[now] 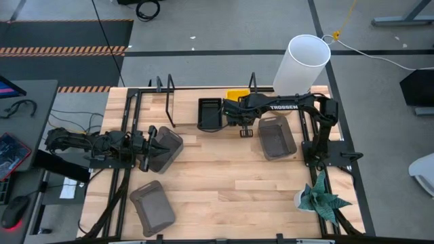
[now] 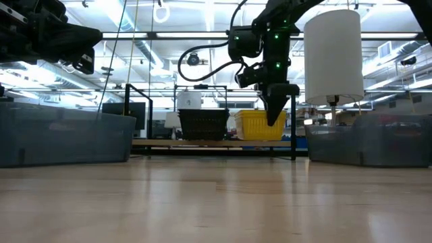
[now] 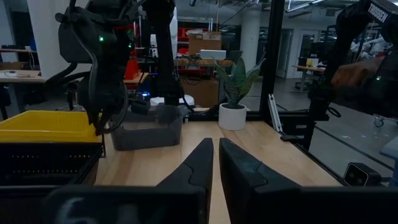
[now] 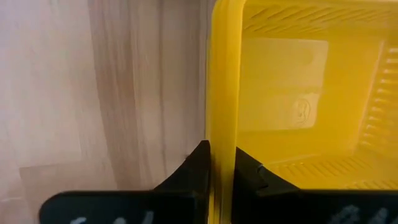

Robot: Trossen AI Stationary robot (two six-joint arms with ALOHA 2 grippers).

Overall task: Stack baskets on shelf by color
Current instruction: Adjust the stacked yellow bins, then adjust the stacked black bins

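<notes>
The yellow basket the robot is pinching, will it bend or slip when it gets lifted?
Probably it bends only a little: the bright yellow rectangular plastic basket has a thick rolled rim and ribbed walls, so it looks fairly stiff and light. It might tilt, because the right pincer grips just one wall. The smooth, shiny plastic could slip a bit.

Three gray baskets (image 1: 278, 137), one black basket (image 1: 209, 112), one yellow basket (image 1: 237, 96), one shelf (image 1: 183, 108).
</notes>
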